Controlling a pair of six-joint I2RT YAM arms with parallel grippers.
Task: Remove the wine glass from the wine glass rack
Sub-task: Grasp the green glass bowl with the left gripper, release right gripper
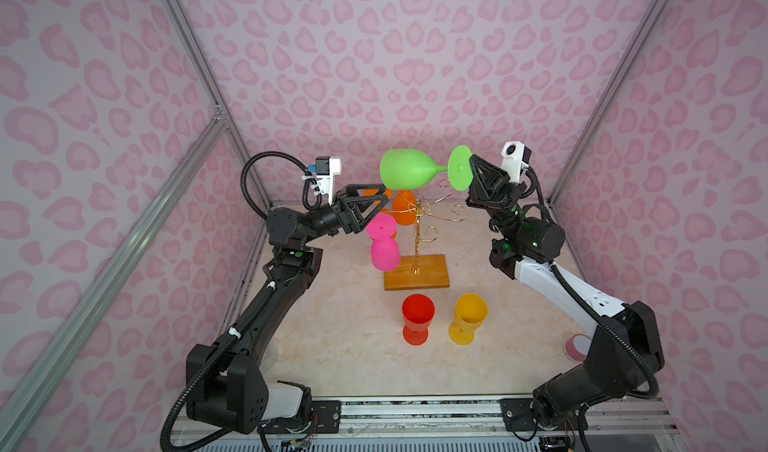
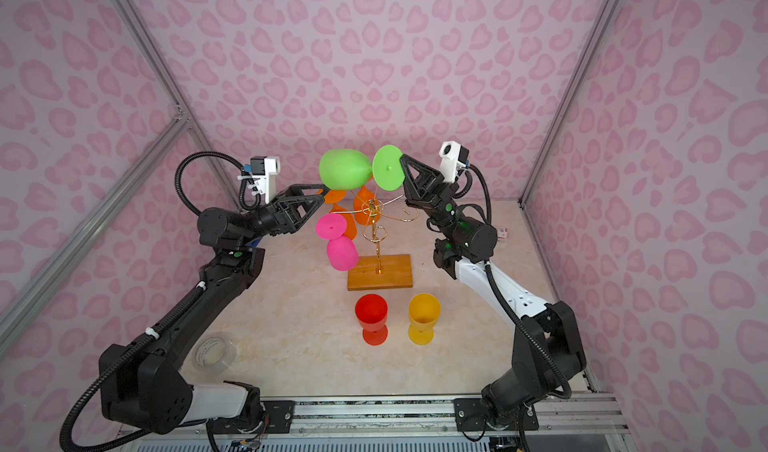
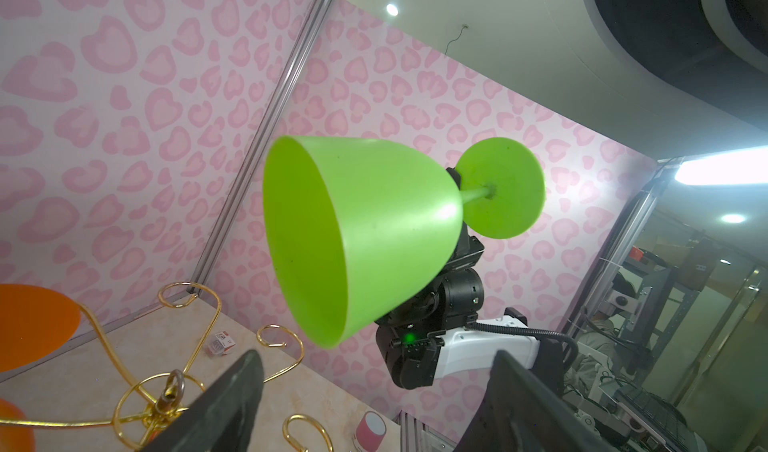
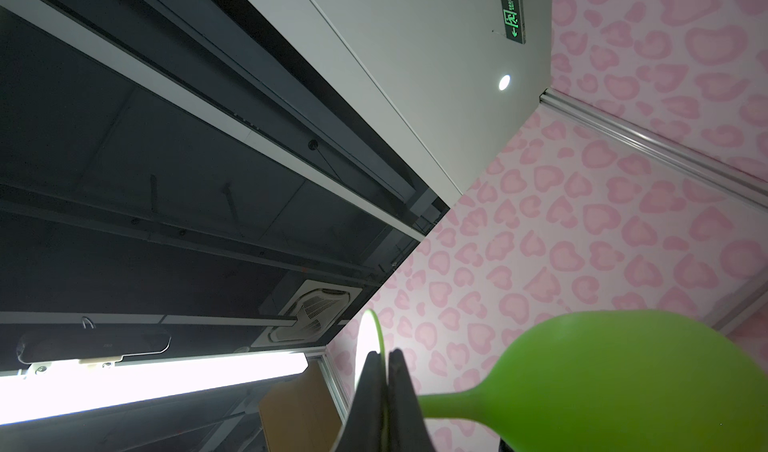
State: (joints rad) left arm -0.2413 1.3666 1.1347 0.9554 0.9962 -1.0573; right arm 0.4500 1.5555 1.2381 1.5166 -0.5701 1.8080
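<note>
The green wine glass (image 1: 405, 175) (image 2: 345, 169) lies on its side in the air above the wine glass rack (image 1: 415, 237) (image 2: 378, 242), touching none of its gold arms. My right gripper (image 1: 471, 161) (image 2: 402, 158) (image 4: 387, 358) is shut on the rim of the glass's round foot (image 3: 503, 188). The bowl (image 3: 374, 229) (image 4: 623, 371) points towards the left arm. My left gripper (image 1: 376, 202) (image 2: 320, 196) (image 3: 376, 358) stands open and empty just below and left of the bowl, beside the rack's top.
A pink glass (image 1: 384, 242) and orange glasses (image 1: 405, 206) hang upside down on the rack's left and back arms. A red glass (image 1: 417, 317) and a yellow glass (image 1: 469, 317) stand upright in front of the wooden base (image 1: 432, 277). A tape roll (image 2: 214, 352) lies front left.
</note>
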